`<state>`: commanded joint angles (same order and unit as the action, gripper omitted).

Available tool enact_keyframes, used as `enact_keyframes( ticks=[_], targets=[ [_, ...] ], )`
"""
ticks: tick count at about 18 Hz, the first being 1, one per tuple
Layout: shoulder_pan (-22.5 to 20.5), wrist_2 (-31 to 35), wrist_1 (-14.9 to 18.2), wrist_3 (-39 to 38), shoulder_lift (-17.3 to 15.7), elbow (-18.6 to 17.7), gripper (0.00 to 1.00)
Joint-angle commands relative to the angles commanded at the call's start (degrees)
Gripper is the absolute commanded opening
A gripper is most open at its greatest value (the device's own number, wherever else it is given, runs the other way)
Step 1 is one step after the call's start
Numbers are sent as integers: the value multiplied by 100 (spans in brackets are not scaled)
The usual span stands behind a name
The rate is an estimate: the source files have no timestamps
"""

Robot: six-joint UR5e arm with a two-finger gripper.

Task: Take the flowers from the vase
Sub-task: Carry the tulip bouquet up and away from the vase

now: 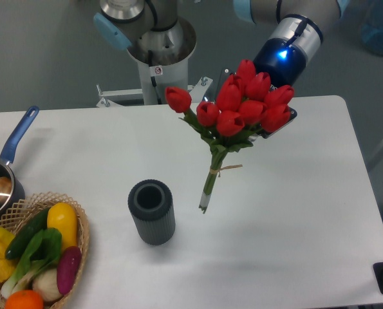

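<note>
While held aloft, flowers beside vase, stems clear.

No word, brand or number can be read anywhere; the only sign is a small white sticker with a red mark on the grey robot base, and its print is too small to make out
</note>
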<state>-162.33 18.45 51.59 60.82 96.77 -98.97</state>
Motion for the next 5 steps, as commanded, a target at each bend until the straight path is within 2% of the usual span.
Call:
enact_keyframes(
  ticks=[5],
  targets=[
    [0, 97, 0, 17, 0, 18, 47]
  ],
)
